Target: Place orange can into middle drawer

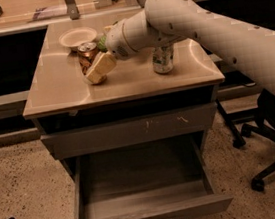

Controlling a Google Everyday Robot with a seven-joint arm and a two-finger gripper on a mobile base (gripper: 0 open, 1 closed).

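The cream gripper (96, 71) is open at the small orange-brown drink can (87, 52) in the upper left of the frame. It is not grasping it yet. The wide grey metal drawer (141, 179) is standing open in the lower middle.

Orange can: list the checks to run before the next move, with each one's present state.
1. Gripper at the orange can: ok, it sits open at the can.
2. Can upright on the table: ok.
3. Firm hold on the can: not yet.
4. Middle drawer pulled open below: ok, nothing shows on its floor.
5. Green-and-white can apart from the gripper: ok, it stands off to the side under the arm.
6. White bowl out of the lift path: ok, it is behind the can.
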